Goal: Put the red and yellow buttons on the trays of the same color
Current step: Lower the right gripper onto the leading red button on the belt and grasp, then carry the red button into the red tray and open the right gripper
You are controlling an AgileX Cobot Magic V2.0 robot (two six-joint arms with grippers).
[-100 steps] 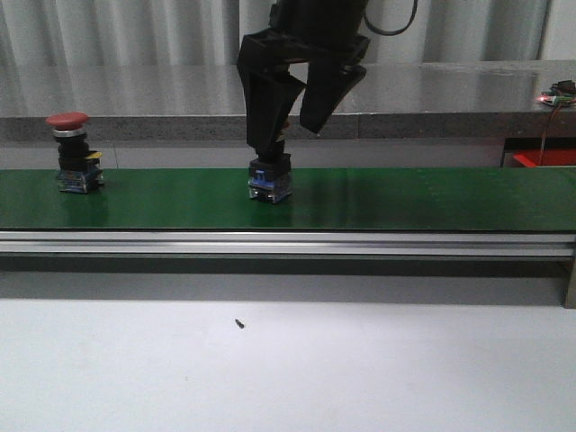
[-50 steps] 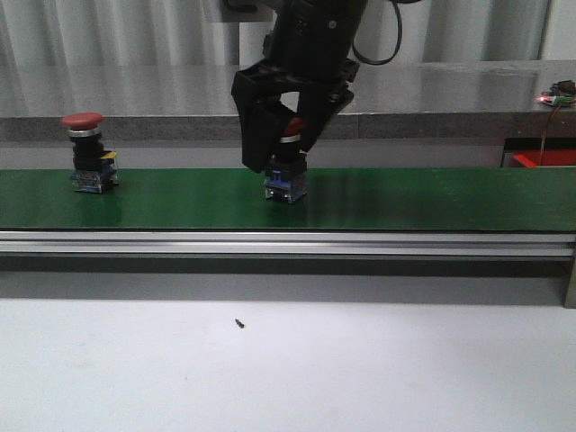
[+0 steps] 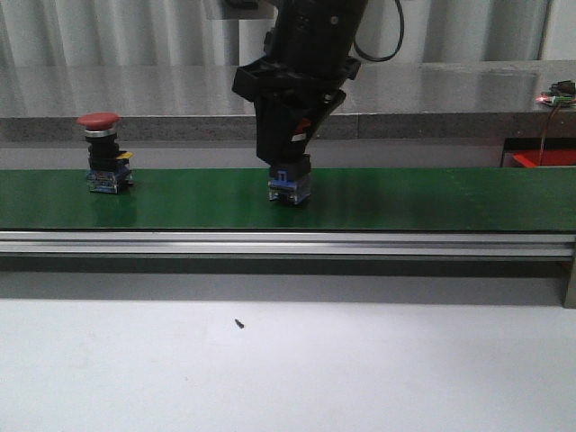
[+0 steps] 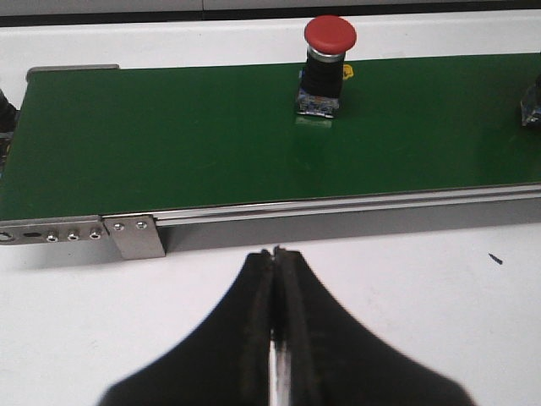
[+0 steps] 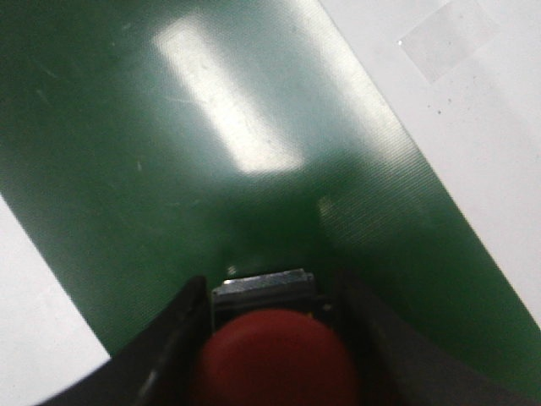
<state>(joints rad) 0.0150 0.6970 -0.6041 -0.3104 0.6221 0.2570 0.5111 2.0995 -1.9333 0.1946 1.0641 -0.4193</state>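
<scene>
While right pincer [image 3: 290, 148] pinches domed red button [image 3: 290, 176], glossy green belt [image 3: 432, 198], left pincer [image 4: 275, 279] pressed together

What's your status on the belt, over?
Right gripper jaws shut on red button, base on green belt. Left gripper shut, empty. Second red button free on belt. Nothing blocking.

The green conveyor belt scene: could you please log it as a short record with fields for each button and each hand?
belt: green conveyor belt, running across the front view
gripped button: red button near mid-belt, base on the belt
free button: second red button, upright on the belt toward the left, untouched
right hand: right hand closed around the gripped button's top
left hand: left hand shut on nothing, over the white table, short of the belt
trays: red object at far right edge, unclear
</scene>
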